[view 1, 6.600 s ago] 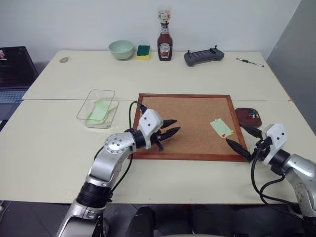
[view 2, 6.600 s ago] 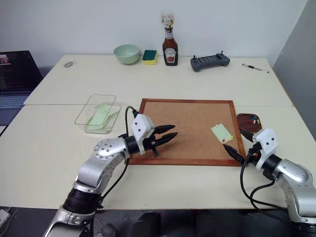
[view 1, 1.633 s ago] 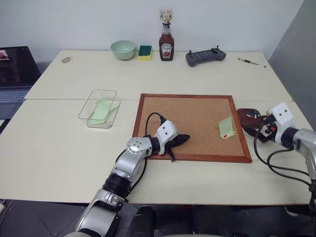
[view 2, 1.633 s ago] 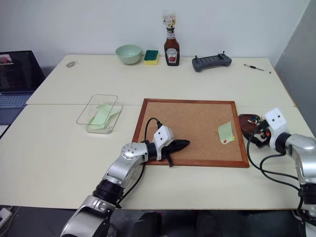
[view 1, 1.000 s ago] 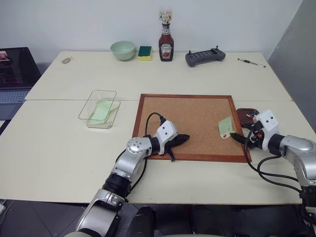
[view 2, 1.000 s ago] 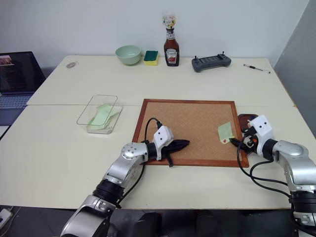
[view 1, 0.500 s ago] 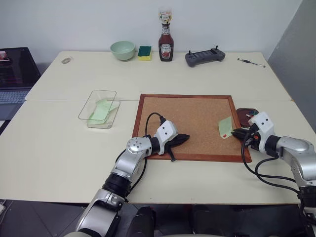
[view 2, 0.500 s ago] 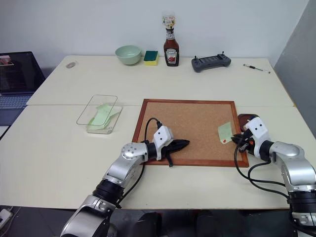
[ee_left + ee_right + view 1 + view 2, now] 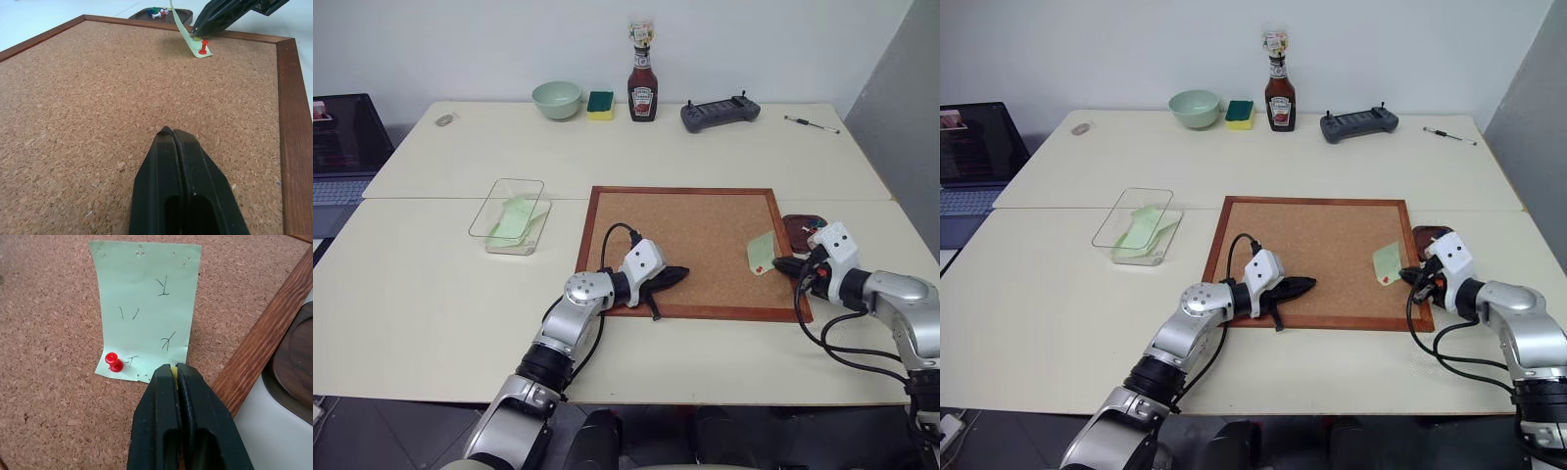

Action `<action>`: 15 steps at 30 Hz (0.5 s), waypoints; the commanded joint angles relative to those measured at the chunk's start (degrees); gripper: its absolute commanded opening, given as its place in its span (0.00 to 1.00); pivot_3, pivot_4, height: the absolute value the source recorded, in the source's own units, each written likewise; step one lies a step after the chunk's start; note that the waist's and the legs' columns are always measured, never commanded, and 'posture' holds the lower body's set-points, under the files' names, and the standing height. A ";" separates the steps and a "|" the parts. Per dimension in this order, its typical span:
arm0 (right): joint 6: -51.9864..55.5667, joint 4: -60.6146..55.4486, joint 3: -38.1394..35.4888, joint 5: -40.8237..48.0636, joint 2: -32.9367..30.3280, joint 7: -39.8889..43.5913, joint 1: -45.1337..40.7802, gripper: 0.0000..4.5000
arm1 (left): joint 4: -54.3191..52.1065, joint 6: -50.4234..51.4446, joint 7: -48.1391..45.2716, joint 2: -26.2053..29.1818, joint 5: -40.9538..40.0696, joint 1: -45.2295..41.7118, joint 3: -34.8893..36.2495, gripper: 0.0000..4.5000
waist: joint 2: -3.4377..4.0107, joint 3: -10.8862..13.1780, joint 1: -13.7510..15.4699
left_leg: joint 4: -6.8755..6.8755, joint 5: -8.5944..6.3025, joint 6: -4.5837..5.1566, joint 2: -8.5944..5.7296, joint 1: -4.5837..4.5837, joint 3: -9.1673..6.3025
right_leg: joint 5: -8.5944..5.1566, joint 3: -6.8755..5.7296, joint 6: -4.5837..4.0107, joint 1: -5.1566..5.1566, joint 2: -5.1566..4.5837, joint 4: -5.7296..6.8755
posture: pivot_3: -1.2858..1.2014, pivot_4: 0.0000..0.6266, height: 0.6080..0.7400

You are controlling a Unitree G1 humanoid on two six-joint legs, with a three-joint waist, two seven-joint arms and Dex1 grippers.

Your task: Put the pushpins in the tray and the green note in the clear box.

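Now your right gripper point(image 9: 173, 374) looks clenched on a yellow pin point(image 9: 173, 372) at the green note point(image 9: 146, 313) on the corkboard point(image 9: 690, 245), probably seated, so pull straight out w/o tearing, red pin point(image 9: 114, 362) next; left gripper point(image 9: 177, 147) is clenched empty.

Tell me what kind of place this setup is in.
Probably an office or lab workspace rather than a home: pale tables pushed together against a bare wall, an open laptop at one side, and a handheld controller lying beside a ketchup bottle and a corkboard.
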 commanded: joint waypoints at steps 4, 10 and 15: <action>-0.67 -4.08 -3.73 2.28 -0.79 0.17 -0.55 0.00 | 0.74 0.06 -0.55 0.32 0.69 0.71 -0.82 0.00 | 0.00 0.00 0.00 | 0.00 0.00 0.00 0.00 0.00 0.00 | 0.00 0.00 0.00 0.00 0.00 0.00 | 0.52 0.24 1.00; -0.54 -4.09 -4.38 3.15 -0.99 0.37 -0.83 0.00 | 0.65 0.07 -0.74 0.43 0.77 0.79 -0.93 0.00 | 0.00 0.00 -0.01 | 0.00 0.00 0.00 0.01 0.00 0.00 | 0.00 0.00 0.00 0.00 0.00 0.00 | 0.52 0.24 1.00; 0.54 -4.34 -5.06 4.26 -1.13 -0.14 -1.44 0.00 | 0.49 -0.04 -0.93 0.53 0.98 0.99 -1.07 0.00 | 0.00 0.00 -0.01 | 0.00 0.00 0.00 0.01 0.00 0.00 | 0.00 0.00 0.00 0.00 0.00 0.00 | 0.52 0.24 1.00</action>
